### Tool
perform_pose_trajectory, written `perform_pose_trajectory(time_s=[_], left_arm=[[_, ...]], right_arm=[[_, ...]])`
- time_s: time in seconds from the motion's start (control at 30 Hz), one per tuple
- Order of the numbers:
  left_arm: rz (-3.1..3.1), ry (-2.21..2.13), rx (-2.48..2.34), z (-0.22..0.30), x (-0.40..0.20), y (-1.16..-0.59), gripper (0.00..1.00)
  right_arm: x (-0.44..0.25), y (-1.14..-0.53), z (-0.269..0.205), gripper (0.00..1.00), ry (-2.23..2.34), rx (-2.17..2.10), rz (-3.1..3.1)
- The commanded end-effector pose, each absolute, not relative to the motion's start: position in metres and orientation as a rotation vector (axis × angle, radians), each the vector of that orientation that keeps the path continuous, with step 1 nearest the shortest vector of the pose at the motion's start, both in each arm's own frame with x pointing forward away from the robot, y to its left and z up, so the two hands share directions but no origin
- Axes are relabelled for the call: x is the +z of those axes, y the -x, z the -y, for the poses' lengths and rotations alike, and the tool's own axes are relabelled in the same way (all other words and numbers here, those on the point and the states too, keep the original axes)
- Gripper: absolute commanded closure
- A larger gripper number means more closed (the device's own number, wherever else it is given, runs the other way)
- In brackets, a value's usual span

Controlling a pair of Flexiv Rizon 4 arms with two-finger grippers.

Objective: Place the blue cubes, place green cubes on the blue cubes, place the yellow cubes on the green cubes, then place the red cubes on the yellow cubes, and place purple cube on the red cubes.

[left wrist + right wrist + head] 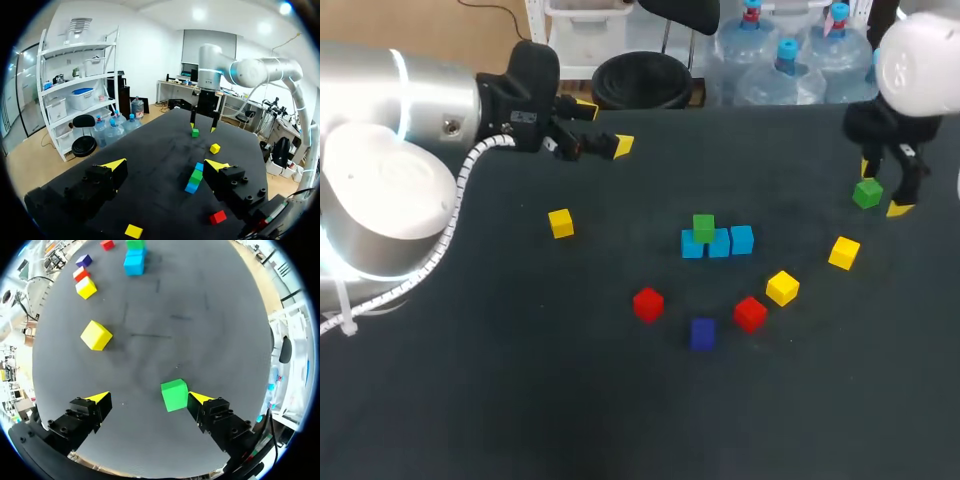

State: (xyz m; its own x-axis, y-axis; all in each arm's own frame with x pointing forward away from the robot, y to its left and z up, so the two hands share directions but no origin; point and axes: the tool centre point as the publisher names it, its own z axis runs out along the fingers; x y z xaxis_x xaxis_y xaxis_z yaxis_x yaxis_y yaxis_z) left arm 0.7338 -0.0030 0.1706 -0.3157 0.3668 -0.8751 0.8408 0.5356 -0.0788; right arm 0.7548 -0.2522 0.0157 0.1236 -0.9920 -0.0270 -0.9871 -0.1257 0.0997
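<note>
With right gripper (148, 397) wide open around green cube (174, 395), holding nothing: seems light, rigid; better to pinch two opposite flat sides.

A table (520, 400) with a flat, matte top, dark charcoal to nearly black, takes up most of the head view. Its far edge runs straight across, and its near part and both sides pass out of view. The surface is even in tone and gives back almost no shine. In the right wrist view a few faint, darker streaks (150, 335) mark the top; they are thin and short and lie apart from one another.
</note>
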Motion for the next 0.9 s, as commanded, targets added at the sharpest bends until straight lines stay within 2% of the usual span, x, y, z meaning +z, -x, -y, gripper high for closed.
perform_pose_trajectory(time_s=[0.03, 0.6, 0.63, 0.67, 0.7, 0.73, 0.77, 0.83, 0.87, 0.9], left_arm=[[-1.897, -0.985, -0.688, 0.002, 0.17, -0.733, 0.0], [-1.897, -0.985, -0.688, 0.002, 0.17, -0.733, 0.0], [-1.897, -0.985, -0.688, 0.002, 0.17, -0.733, 0.0], [-1.897, -0.985, -0.688, 0.002, 0.17, -0.733, 0.0], [-1.897, -0.985, -0.688, 0.002, 0.17, -0.733, 0.0], [-1.897, -0.985, -0.688, 0.002, 0.17, -0.733, 0.0], [-1.897, -0.985, -0.688, 0.002, 0.17, -0.733, 0.0], [-1.897, -0.985, -0.688, 0.002, 0.17, -0.733, 0.0], [-1.897, -0.985, -0.688, 0.002, 0.17, -0.733, 0.0], [-1.897, -0.985, -0.688, 0.002, 0.17, -0.733, 0.0]], right_arm=[[0.006, -0.761, 0.253, 0.0, -2.321, -0.126, 2.031], [0.002, -0.776, 0.248, 0.0, -2.337, -0.118, 2.079], [0.001, -0.778, 0.249, 0.36, -2.336, -0.105, 2.083], [-0.001, -0.779, 0.249, 0.61, -2.333, -0.108, 2.089], [-0.002, -0.78, 0.25, 0.78, -2.333, -0.109, 2.09], [-0.003, -0.78, 0.25, 0.88, -2.329, -0.115, 2.096], [-0.003, -0.781, 0.25, 0.84, -2.322, -0.131, 2.11], [-0.005, -0.781, 0.249, 0.63, -2.315, -0.14, 2.114], [-0.006, -0.781, 0.249, 0.63, -2.313, -0.132, 2.104], [-0.007, -0.78, 0.249, 0.71, -2.314, -0.13, 2.102]])
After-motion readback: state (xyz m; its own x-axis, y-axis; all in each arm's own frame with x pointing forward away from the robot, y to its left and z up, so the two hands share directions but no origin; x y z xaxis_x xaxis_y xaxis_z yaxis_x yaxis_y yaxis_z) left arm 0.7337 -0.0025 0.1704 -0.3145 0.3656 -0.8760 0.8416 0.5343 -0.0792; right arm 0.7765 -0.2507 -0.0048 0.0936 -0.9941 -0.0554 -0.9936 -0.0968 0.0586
